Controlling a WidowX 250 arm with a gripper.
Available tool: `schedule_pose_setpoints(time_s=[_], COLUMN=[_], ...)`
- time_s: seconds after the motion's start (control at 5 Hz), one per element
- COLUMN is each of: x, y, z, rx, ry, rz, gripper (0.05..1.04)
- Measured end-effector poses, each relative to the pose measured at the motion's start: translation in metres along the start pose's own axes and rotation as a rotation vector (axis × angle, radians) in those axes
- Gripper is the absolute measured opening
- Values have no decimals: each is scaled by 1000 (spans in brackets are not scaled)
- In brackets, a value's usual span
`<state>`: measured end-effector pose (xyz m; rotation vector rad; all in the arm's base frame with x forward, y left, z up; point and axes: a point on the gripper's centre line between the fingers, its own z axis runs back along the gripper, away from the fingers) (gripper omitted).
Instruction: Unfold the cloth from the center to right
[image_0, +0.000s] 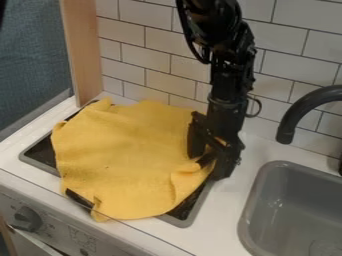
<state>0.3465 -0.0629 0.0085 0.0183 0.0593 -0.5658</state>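
Observation:
The black gripper hangs low at the right edge of the yellow cloth, against the cloth or very close to it. Spread over most of the dark stove top, the cloth has an uneven outline and soft wrinkles. Its right edge is bunched into small folds beside and just below the gripper, and part of that edge is hidden behind the gripper. At the lower left a corner of the cloth hangs over the stove's front rim.
Under the cloth lies the stove top, its grey rim showing at the front right. A grey sink with a black faucet is on the right. White counter runs between them. A tiled wall stands behind, and a knob at front left.

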Motion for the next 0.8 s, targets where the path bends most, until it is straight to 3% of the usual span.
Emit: schedule_pose_setpoints(time_s=[0.6, 0.8], x=[-27, -27], y=[9, 10], z=[64, 65], rx=[54, 56], ry=[-89, -90], rz=[-2, -1], gripper=[998, 998])
